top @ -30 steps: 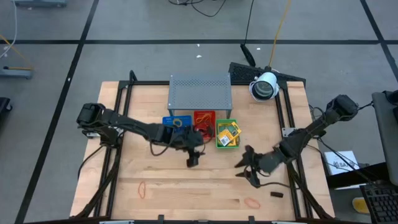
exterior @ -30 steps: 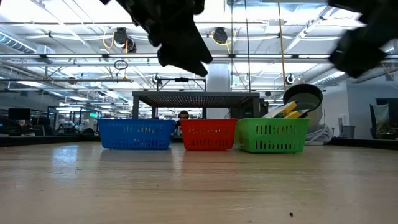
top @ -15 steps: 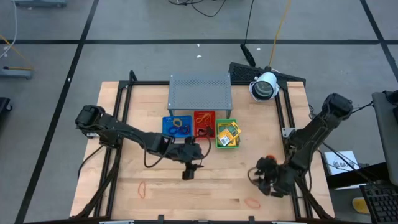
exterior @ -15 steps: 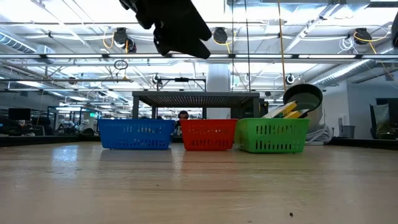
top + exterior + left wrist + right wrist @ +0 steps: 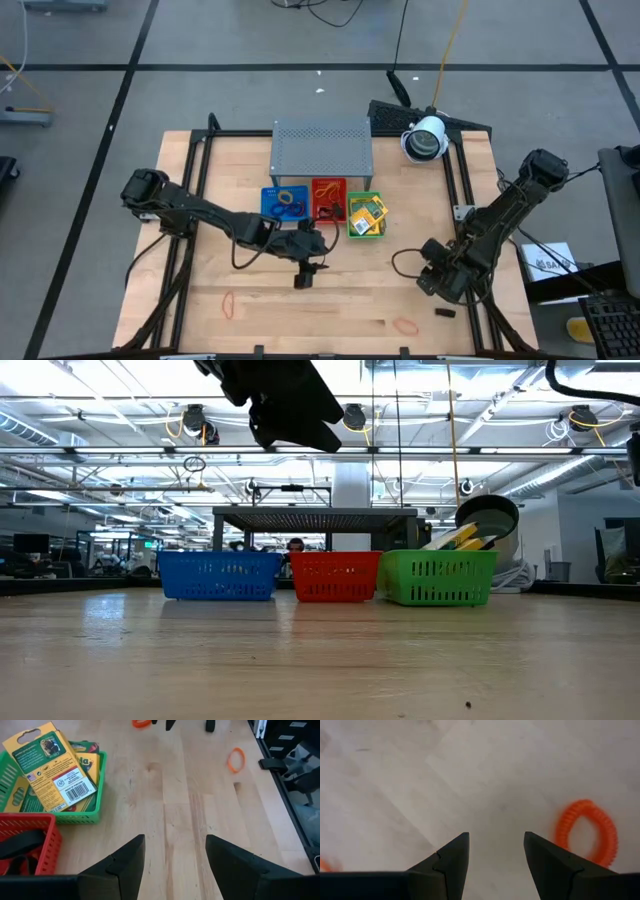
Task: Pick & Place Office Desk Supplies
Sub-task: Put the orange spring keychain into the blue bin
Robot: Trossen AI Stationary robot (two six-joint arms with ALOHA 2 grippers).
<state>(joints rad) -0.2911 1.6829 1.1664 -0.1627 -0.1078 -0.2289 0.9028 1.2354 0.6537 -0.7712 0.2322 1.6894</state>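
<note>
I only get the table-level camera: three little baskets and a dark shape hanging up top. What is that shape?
Observer: That is the left hand, open and empty, hovering above bare table near the green tray.
Operator: Is there a second hand somewhere?
Observer: Yes. The right hand, also open, points down at the wood, with an orange coiled ring lying just beside it.
Operator: Anything else lying loose?
Observer: A thin orange rubber band lies on the left arm's side, well away from the trays.
</note>
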